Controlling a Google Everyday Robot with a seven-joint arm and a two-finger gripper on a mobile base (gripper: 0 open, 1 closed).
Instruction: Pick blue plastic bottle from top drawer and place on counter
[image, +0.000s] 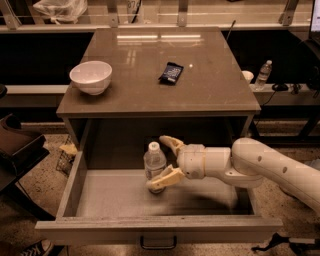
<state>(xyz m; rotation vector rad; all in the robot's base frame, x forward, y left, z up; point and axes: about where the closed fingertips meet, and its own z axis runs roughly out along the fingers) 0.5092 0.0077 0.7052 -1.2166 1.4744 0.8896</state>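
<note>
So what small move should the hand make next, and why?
Probably close the fingers. The hand is inside the top drawer, open, with one finger on each side of the upright blue plastic bottle, so it seems ready to be gripped before lifting.

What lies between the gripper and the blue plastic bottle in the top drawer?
Nothing, in the camera view: the gripper is inside the top drawer, its open fingers reaching around the blue plastic bottle, with no other object between.

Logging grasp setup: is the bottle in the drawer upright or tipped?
Upright: bottle stands cap-up in the drawer; open end effector straddles it.
</note>
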